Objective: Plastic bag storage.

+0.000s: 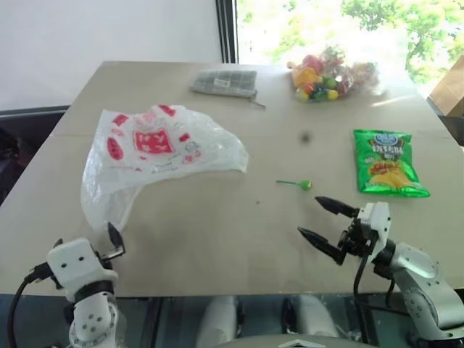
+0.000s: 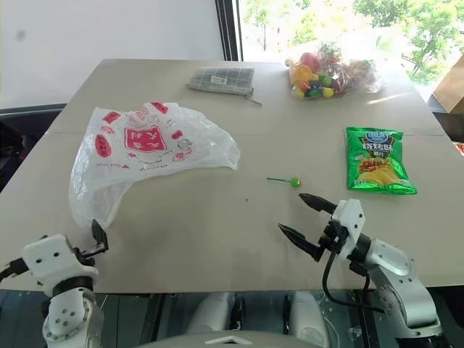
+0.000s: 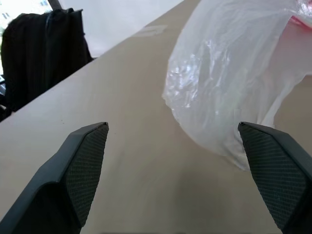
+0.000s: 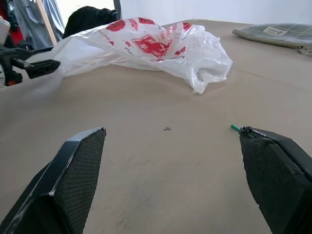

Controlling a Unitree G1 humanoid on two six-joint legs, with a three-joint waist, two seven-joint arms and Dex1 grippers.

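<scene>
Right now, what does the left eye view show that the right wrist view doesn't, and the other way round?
Left eye view alone: the green snack packet, the sweets bag, the lollipop's green head, and the right tool from outside, jaws open.

Right wrist view alone: a close, low look across the table, and dark things beyond its far edge.

Both: the plastic bag lying loose on the table, the grey pouch, and the left tool near the bag.
</scene>
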